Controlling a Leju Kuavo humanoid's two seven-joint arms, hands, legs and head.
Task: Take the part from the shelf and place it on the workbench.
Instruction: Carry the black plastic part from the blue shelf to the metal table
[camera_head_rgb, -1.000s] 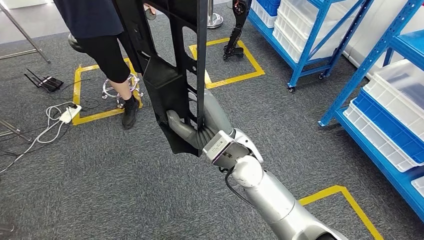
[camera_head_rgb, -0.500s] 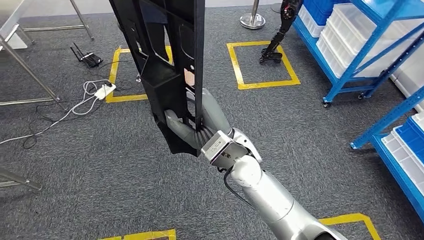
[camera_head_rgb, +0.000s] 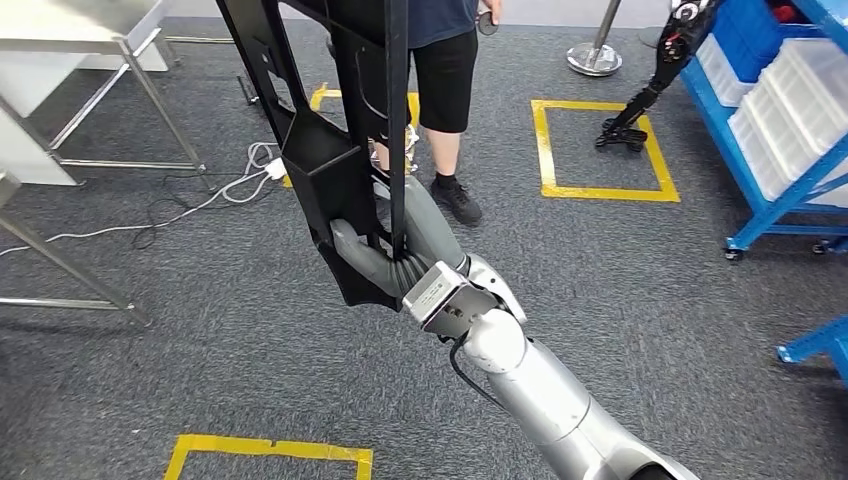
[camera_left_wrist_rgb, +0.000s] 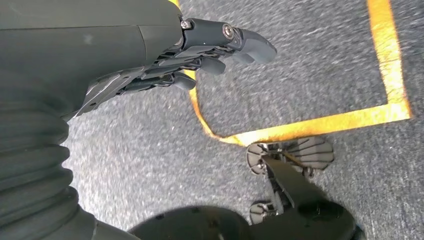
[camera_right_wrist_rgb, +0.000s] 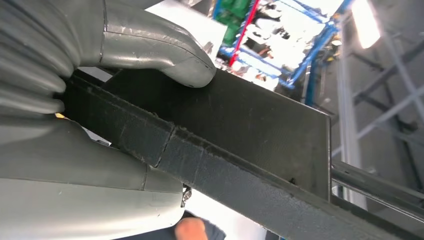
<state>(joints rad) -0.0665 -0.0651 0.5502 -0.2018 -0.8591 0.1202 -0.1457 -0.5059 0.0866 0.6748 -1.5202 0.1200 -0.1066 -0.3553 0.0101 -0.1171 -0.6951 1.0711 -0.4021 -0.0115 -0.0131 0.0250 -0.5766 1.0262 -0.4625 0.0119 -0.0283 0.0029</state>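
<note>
One rt hand (camera_head_rgb: 395, 255) grips black part (camera_head_rgb: 335, 150); wrist view shows thumb (camera_right_wrist_rgb: 160, 50) on it.

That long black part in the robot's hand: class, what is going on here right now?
The robot's right hand grips the long black part near its lower end and holds it upright above the grey carpet. Its left hand holds nothing and hangs over the floor with the fingers loosely curled. A person stands just beyond the part. A metal table stands to the left and blue shelving to the right. The part is not yet set down.
</note>
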